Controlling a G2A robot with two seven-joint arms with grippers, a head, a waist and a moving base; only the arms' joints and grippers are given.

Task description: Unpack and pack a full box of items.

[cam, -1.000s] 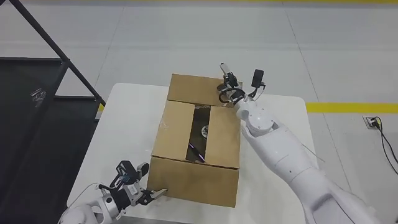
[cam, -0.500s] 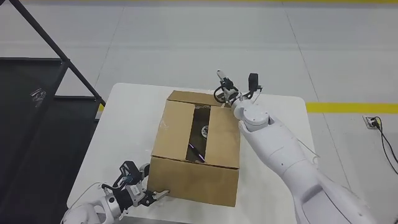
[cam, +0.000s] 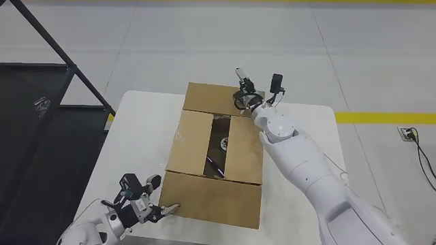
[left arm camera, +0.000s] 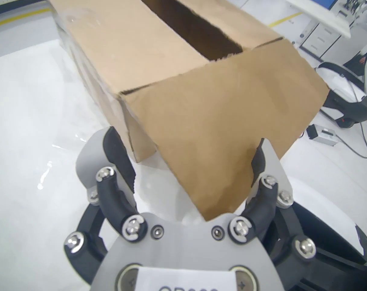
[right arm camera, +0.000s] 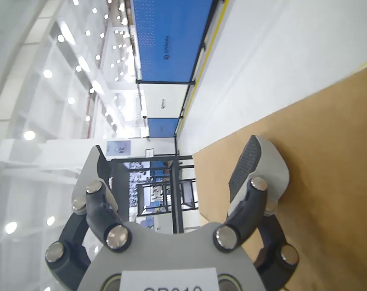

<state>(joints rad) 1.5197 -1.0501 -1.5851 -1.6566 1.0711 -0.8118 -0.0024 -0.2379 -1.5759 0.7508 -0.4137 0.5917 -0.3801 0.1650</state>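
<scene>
Two grippers, jaws apart, left gripper (left arm camera: pixel 189 145) astride the box's (cam: pixel 197 143) near flap (left arm camera: pixel 225 107); right gripper (right arm camera: pixel 175 148) at far flap (cam: pixel 208 96)

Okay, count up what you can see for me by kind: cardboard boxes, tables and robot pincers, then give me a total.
Cardboard box: 1
White table: 1
Pincers: 2, the left pincer and the right pincer
Total: 4
</scene>
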